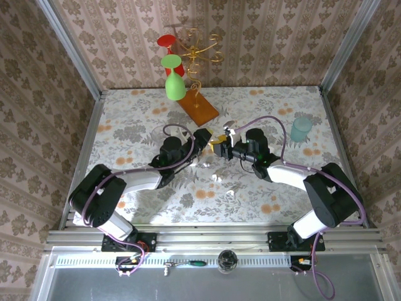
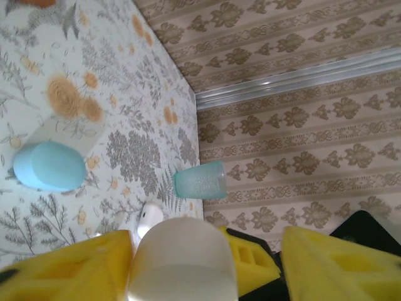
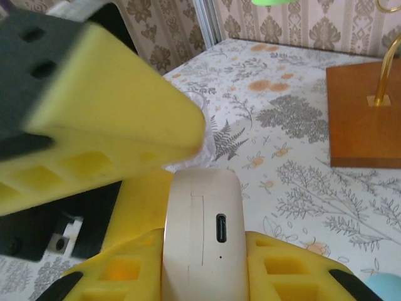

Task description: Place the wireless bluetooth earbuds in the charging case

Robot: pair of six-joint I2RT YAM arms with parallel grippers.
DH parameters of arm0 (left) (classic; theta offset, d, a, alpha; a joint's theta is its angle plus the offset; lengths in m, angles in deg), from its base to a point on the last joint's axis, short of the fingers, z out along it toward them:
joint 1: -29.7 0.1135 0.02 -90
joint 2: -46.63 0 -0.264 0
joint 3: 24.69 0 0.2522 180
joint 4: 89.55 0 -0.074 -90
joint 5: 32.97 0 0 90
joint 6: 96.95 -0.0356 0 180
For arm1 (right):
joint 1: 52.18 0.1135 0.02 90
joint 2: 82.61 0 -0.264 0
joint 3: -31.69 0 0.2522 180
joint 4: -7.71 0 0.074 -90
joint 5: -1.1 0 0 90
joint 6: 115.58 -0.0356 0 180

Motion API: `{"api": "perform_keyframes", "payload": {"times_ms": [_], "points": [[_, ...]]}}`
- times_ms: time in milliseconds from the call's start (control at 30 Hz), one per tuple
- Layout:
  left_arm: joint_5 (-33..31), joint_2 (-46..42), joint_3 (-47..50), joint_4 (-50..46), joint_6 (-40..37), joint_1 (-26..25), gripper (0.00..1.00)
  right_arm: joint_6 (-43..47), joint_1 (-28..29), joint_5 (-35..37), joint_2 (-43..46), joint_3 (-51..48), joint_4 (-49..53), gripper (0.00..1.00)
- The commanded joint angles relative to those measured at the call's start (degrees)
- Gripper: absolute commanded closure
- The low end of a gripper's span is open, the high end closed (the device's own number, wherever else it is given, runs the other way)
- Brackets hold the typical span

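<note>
**Operator:** Locate the task item.

**Technician:** One white earbud (image 2: 149, 216) lies on the table (image 1: 263, 194), just beyond the white charging case (image 3: 203, 238) and apart from it. Any further earbuds are too small to confirm from overhead.

**Operator:** Position and condition of the case?

**Technician:** It sits mid-table between the two arms, with its charging port facing the right wrist camera. A seam is visible but no gap, so the lid appears closed.

**Operator:** Gripper states?

**Technician:** The right gripper (image 3: 203, 273) is clamped on both flanks of the white charging case. The left gripper (image 2: 200, 264) has its jaws standing wider than the case. One finger is just beside the case and the other is well apart, so treat the left gripper as released.

**Operator:** Step in hand?

**Technician:** By judgement, this is the transfer of the case to the right arm, ahead of loading. No earbud is seated yet.

**Operator:** What does the next move require?

**Technician:**
- The right arm holds the case steady.
- The lid must be opened.
- The left arm goes to the white earbud with a narrow, centred pinch, because a small glossy part is likely to skid.

**Operator:** Inventory?

**Technician:**

| Item | Count | Note |
|---|---|---|
| Earbuds | one confirmed | white |
| Cases | two | the white one, plus a pale blue case (image 2: 50, 166) on the table |
| Cups (image 1: 301, 128) | two | |
| Stemmed glasses | two | green glass (image 1: 174, 78) and red glass (image 1: 168, 42), on a wooden-based stand (image 1: 199, 108) |
</note>
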Motion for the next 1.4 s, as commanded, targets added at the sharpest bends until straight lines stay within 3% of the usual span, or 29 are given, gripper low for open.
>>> {"api": "perform_keyframes", "payload": {"times_ms": [0, 100, 267, 400, 600, 800, 1000, 1200, 1367], "points": [[-3.8, -3.1, 1.4, 6.9, -6.2, -0.1, 0.25, -4.5, -0.9, -1.4, 3.6, 2.0, 5.1, 0.93], [-5.1, -4.8, 1.8, 7.8, -14.9, 0.0, 0.13, -7.9, -2.4, -4.7, 5.7, 3.0, 10.3, 0.95], [-2.1, -8.1, 3.7, 12.3, -38.0, 0.3, 0.07, -13.0, -6.3, -15.6, 7.1, 6.9, 23.9, 0.97], [7.8, -10.4, 7.1, 17.8, -59.7, 1.4, 0.08, -17.1, -9.3, -24.3, 9.6, 8.9, 30.6, 1.00], [26.1, -13.2, 8.6, 9.1, -83.2, 5.1, 0.06, -19.0, -10.8, -33.7, 9.6, 14.2, 42.8, 1.00], [42.6, -12.3, 8.7, 9.1, -84.9, 10.7, 0.09, -26.4, -10.8, -44.0, 9.2, 13.9, 38.0, 1.00], [53.1, -11.3, 4.3, -1.0, -91.6, 10.3, 0.15, -27.0, -9.4, -47.9, 7.9, 13.7, 36.4, 1.00], [55.3, -8.0, 2.8, 0.6, -95.8, 8.5, 0.22, -28.7, -6.4, -50.1, 5.6, 14.1, 32.6, 1.00], [57.5, -4.5, 1.8, 7.6, -92.8, 7.8, 0.30, -30.0, -4.8, -50.4, 4.6, 15.0, 31.2, 1.00]]}}
